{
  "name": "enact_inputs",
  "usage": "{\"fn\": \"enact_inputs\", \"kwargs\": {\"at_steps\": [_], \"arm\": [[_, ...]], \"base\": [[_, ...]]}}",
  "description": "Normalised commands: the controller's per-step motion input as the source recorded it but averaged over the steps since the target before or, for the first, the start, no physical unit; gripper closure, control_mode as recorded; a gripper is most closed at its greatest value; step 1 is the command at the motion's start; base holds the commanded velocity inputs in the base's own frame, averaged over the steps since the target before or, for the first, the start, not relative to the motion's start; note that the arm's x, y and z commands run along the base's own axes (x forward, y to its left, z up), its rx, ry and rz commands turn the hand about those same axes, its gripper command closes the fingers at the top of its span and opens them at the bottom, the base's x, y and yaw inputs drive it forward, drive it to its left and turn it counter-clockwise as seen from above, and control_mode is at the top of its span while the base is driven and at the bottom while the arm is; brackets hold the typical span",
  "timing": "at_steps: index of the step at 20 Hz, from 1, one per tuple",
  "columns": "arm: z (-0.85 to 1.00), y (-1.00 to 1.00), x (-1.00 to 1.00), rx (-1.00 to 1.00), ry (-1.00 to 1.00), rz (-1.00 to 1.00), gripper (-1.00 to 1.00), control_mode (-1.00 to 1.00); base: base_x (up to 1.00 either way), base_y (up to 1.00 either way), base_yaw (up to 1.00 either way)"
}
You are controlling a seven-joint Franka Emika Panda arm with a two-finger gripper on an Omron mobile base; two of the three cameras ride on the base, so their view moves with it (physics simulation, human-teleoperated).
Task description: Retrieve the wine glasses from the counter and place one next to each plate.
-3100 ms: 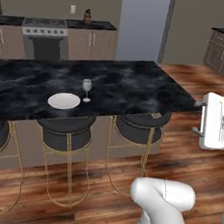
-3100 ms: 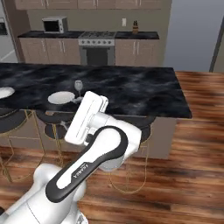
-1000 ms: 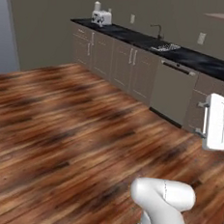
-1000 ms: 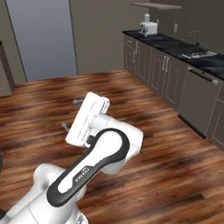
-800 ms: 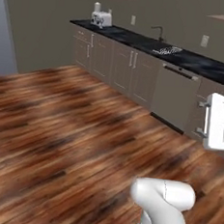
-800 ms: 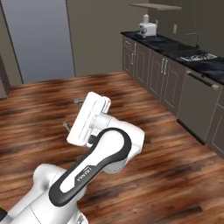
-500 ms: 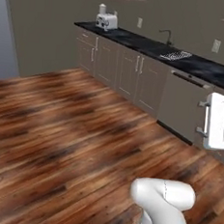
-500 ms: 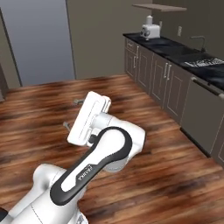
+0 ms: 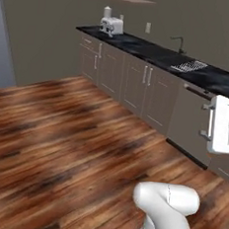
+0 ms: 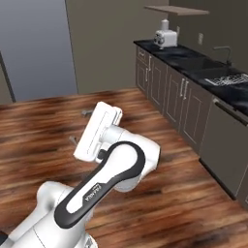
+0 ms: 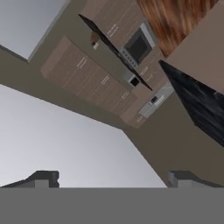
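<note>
Two base cams give us the counter (image 9: 157, 53): black veined top over brown cabinet doors w/ silver handles, running along the far wall, well apart from the robot across bare wood floor (image 9: 59, 146). At its far end stands a white toaster-like appliance (image 9: 111, 25); nearer along the top sit a sink w/ faucet (image 9: 179, 43) and a wire rack (image 9: 189, 66). We can't pick out any wine glasses on that top from here, too small or too blurred. No plates seen either.

Gripper (image 11: 111, 177): hand cam shows both dark fingertips (image 11: 43, 177) standing far apart, nothing between them, so jaws wide and empty. Hand is carried high, tilted; its cam looks at a rolled view of cabinets and an oven. Shelf (image 10: 169, 9) on the wall above the appliance.
</note>
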Motion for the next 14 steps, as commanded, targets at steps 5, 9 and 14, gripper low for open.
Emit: {"fn": "enact_inputs", "kwargs": {"at_steps": [5,9,14], "arm": [[0.00,0.00,0.00,0.00,0.00,0.00,-1.00,1.00],[0.00,0.00,0.00,0.00,0.00,0.00,-1.00,1.00],[0.00,0.00,0.00,0.00,0.00,0.00,-1.00,1.00]], "base": [[1.00,0.38,0.00],[1.00,0.71,0.00],[1.00,0.72,0.00]]}}
